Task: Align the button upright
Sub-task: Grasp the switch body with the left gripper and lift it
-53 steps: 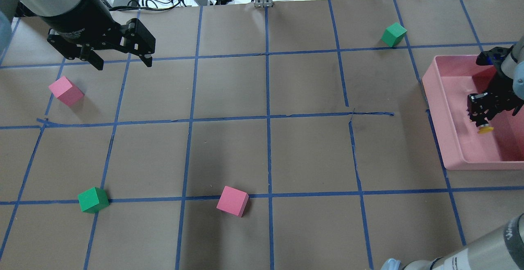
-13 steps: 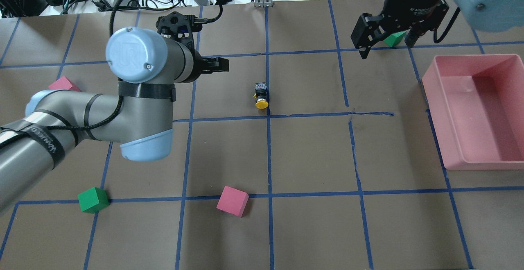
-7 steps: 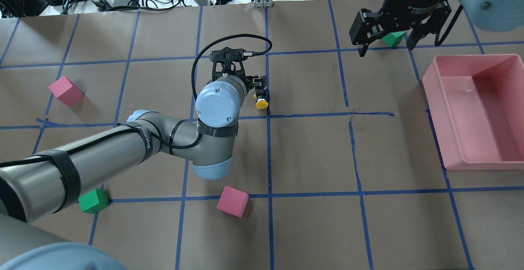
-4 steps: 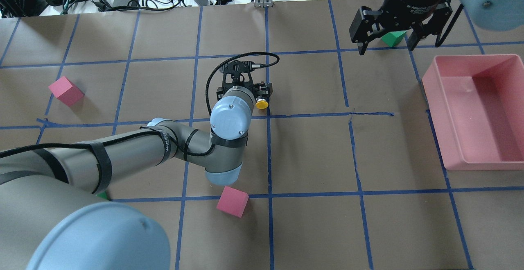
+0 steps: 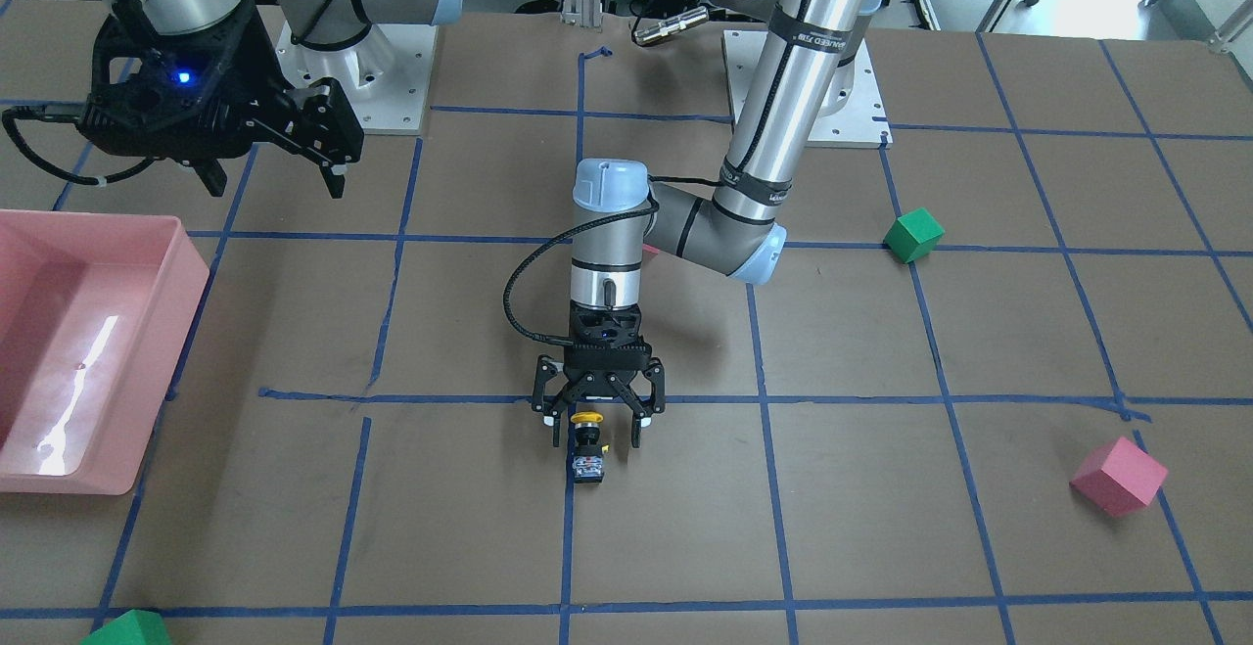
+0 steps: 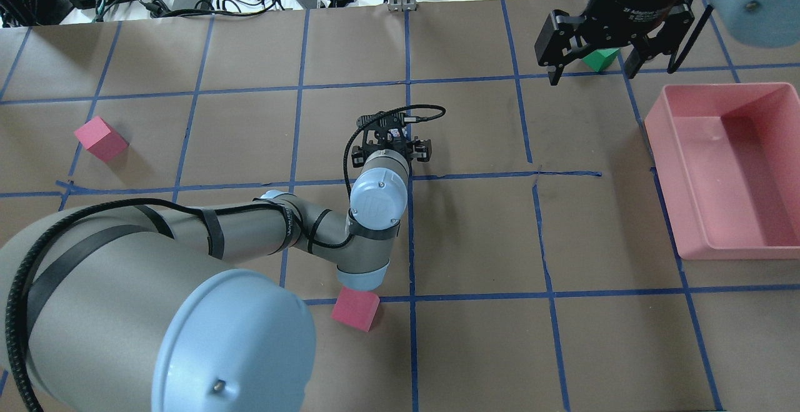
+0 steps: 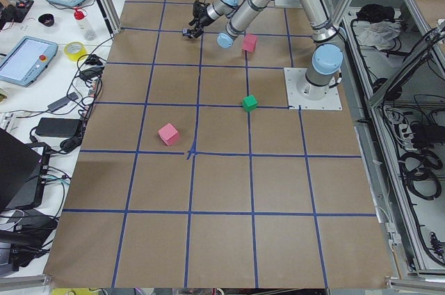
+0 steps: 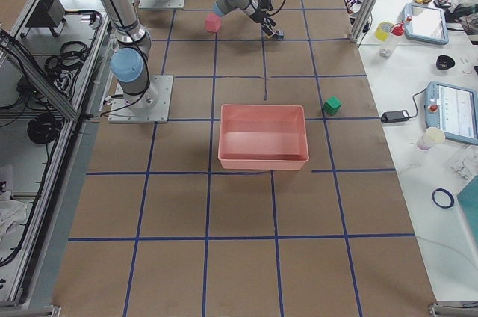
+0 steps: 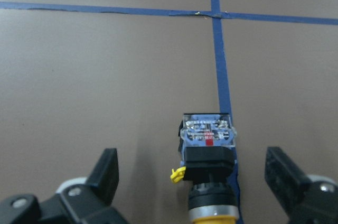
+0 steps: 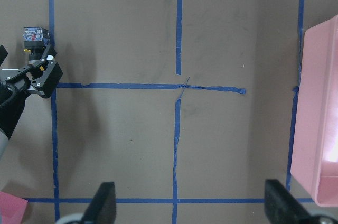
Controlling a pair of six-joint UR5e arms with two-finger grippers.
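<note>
The button (image 5: 587,447) lies on its side on a blue tape line at the table's middle, yellow cap toward the robot, grey-white contact block away. In the left wrist view the button (image 9: 207,152) sits between the two open fingers (image 9: 107,171), apart from both. My left gripper (image 5: 599,422) is low, open, and straddles the cap end. In the overhead view the left gripper (image 6: 392,149) and wrist hide the button. My right gripper (image 6: 592,73) is open and empty, high at the far right; the right wrist view shows the button (image 10: 36,38) far off.
A pink bin (image 6: 662,149) stands at the right edge. A green cube (image 6: 601,59) sits behind the right gripper. Pink cubes lie at the left (image 6: 100,139) and near the left elbow (image 6: 355,309). Another green cube (image 5: 912,235) lies by the left arm.
The left arm swung right and down until its open gripper straddled the button. The button has lain still since 1.8 s ago; before, the right gripper held it over the bin.
</note>
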